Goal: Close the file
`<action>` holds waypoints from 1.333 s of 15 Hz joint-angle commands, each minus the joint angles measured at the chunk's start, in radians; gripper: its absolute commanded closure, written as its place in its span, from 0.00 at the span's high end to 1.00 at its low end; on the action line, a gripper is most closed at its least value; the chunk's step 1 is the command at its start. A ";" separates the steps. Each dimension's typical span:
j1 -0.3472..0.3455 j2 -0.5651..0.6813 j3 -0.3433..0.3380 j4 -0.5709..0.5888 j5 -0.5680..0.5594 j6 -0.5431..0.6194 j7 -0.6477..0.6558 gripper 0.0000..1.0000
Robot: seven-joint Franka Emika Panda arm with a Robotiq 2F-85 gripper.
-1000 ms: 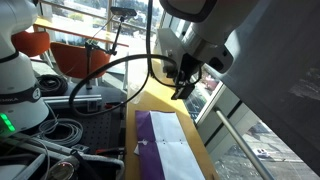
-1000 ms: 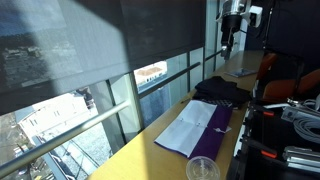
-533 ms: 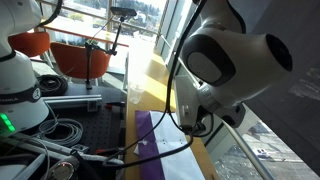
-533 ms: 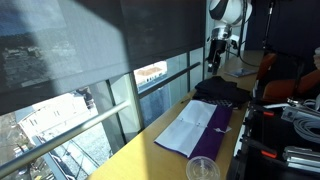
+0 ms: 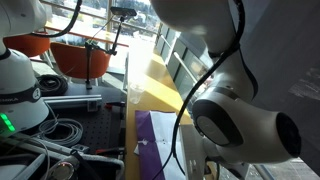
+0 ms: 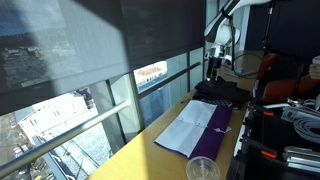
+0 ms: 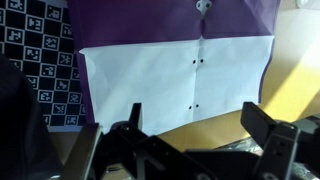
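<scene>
The file lies open and flat on the yellow-tan tabletop. In the wrist view its purple cover (image 7: 150, 20) is at the top and its white punched sheets (image 7: 170, 80) fill the middle. In an exterior view the white sheets (image 6: 185, 128) lie beside the purple cover (image 6: 212, 135). The purple cover also shows under the arm in an exterior view (image 5: 152, 150). My gripper (image 7: 200, 130) is open and empty, its two black fingers hanging over the paper's edge and the tabletop. It hangs above the far end of the file in an exterior view (image 6: 212, 72).
A black object (image 6: 222, 92) lies on the table just past the file. A clear cup (image 6: 202, 168) stands at the near end. A checkered marker board (image 7: 40, 50) lies beside the file. The window rail runs along the table's edge. Cables and my own base (image 5: 20, 95) are nearby.
The arm has swung down and along the table toward the file. It now fills much of one exterior view, and the gripper sits lower, above the file's end.
</scene>
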 commanded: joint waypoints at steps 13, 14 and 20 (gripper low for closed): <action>-0.060 0.463 0.091 0.424 -0.246 0.151 0.059 1.00; -0.063 0.477 0.094 0.440 -0.253 0.152 0.063 1.00; -0.087 0.535 0.124 0.514 -0.259 0.143 0.081 1.00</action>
